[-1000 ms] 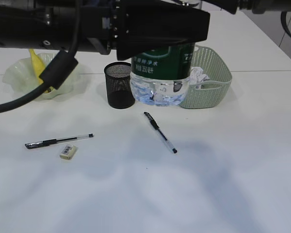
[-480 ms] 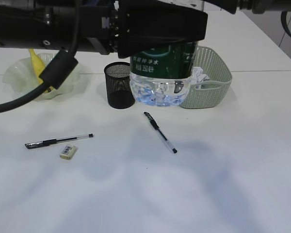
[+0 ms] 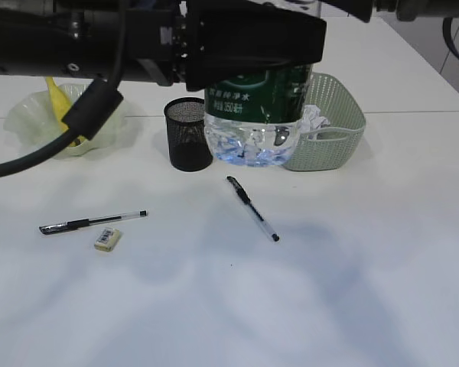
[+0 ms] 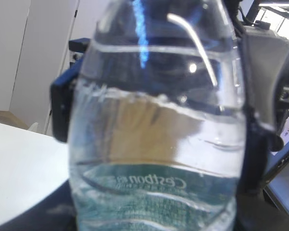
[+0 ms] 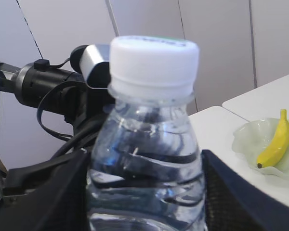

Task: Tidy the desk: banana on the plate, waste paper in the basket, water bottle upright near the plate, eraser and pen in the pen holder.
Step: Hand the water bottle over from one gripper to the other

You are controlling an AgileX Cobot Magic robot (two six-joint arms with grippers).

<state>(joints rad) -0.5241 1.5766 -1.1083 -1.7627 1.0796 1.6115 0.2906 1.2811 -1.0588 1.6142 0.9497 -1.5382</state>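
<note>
Almost nothing has shifted; the water bottle (image 3: 252,126) is upright in the air well above the desk, both grippers straddling it, grip unclear. Banana (image 3: 59,103) sits plated and paper (image 3: 312,119) is binned beyond it. Eraser (image 3: 107,238) and pens remain in front.

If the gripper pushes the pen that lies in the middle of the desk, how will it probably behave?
The pen looks thin, round and stiff, so a sideways push would probably roll it across the smooth desk rather than bend it. It seems light, so it may skid or spin. It lies flat, which likely leaves little height to grip.
</note>
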